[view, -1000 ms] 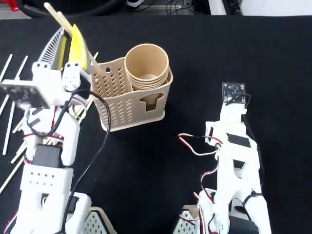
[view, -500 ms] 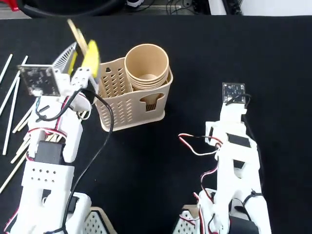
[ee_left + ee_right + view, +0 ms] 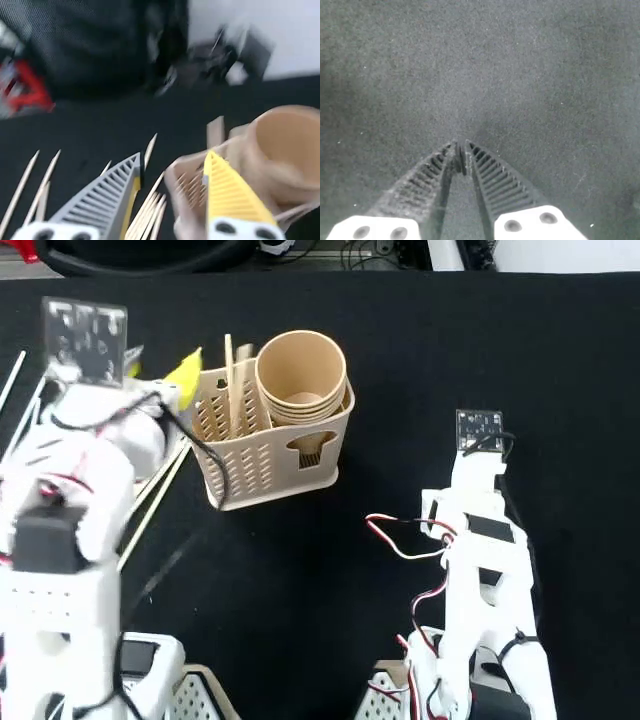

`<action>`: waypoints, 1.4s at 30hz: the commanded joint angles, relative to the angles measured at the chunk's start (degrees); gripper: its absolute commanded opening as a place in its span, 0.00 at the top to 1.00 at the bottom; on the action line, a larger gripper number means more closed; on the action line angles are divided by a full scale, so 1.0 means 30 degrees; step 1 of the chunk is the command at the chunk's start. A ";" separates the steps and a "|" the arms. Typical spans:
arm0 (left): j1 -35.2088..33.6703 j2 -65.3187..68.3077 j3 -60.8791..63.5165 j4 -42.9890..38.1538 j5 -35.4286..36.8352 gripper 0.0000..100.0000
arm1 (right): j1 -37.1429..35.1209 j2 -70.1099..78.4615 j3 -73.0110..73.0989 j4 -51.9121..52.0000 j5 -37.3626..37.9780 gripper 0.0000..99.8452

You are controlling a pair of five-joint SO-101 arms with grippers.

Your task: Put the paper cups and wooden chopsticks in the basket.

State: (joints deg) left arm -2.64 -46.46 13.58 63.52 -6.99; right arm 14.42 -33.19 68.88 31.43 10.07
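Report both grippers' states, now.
Left gripper: open, holding nothing.
Right gripper: shut, holding nothing.

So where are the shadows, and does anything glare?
High view: beige slotted plastic basket casts barely any shadow on black cloth; stacked tan paper cups are shaded inside. Right wrist view: dim patch beyond the shut black jaws. Left wrist view: bright white wall, no glare.

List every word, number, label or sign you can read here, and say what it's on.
No text can be read.
On the basket: no print, only a cut-out shape in its front wall.
On the paper cups: nothing, they are plain.
On the right arm's circuit board: any markings are too small to read.
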 commanded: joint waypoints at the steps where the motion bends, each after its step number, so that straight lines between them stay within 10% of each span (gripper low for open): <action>1: -0.3473 0.2784 -0.4440 0.5011 -0.1963 0.80 | -0.0059 -0.0044 -0.0103 -0.0322 0.0117 0.98; 11: -0.8689 1.1751 -0.5055 0.5040 -0.7297 0.80 | -0.0059 -0.0044 -0.0103 -0.0322 0.0147 0.98; 22: -0.9392 2.4322 -0.9451 0.0908 -0.8645 0.80 | -0.0059 -0.0044 -0.0073 -0.0322 0.0147 0.98; 42: -0.9304 3.4403 -2.1436 0.7238 -0.9114 0.97 | -0.0059 -0.0044 -0.0073 -0.0322 0.0117 0.98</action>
State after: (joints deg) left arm -30.07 56.13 -46.37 82.77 -32.84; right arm 14.42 -33.19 68.88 31.43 10.07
